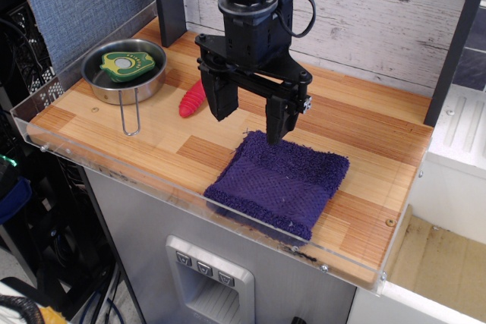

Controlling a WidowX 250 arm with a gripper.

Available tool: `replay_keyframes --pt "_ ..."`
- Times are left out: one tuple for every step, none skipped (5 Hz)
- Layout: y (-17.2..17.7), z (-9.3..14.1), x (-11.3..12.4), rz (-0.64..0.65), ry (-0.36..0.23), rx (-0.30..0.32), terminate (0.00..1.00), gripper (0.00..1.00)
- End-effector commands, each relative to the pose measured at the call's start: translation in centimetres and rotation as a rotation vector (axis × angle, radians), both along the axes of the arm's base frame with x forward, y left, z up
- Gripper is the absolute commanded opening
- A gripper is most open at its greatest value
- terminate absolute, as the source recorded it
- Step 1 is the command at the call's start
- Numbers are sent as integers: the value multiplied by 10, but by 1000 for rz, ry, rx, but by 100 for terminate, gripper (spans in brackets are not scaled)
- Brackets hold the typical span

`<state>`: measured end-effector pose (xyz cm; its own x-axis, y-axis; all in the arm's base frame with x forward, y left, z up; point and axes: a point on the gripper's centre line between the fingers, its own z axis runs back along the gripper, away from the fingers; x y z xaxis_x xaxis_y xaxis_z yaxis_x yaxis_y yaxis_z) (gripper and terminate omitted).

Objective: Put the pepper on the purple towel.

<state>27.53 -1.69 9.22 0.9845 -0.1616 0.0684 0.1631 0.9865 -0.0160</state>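
Note:
The green pepper half lies yellow face up inside the steel pan at the back left of the table. The dark purple towel lies flat near the front edge, right of centre. My gripper hangs open and empty above the wood, just behind the towel's far left corner. One finger tip is close over the towel's edge. The pepper is well to the left of the gripper.
A red ribbed handle lies on the wood between the pan and the gripper, partly hidden behind one finger. The pan's wire handle points toward the front. A clear acrylic rim edges the table. A plank wall stands behind.

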Motion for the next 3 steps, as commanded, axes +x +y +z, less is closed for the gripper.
replay_keyframes --pt "0 0 0 0 0 0 0 100" --pt "39 2 9 60 -22 15 0 100" --pt "89 15 24 97 -111 64 0 100"
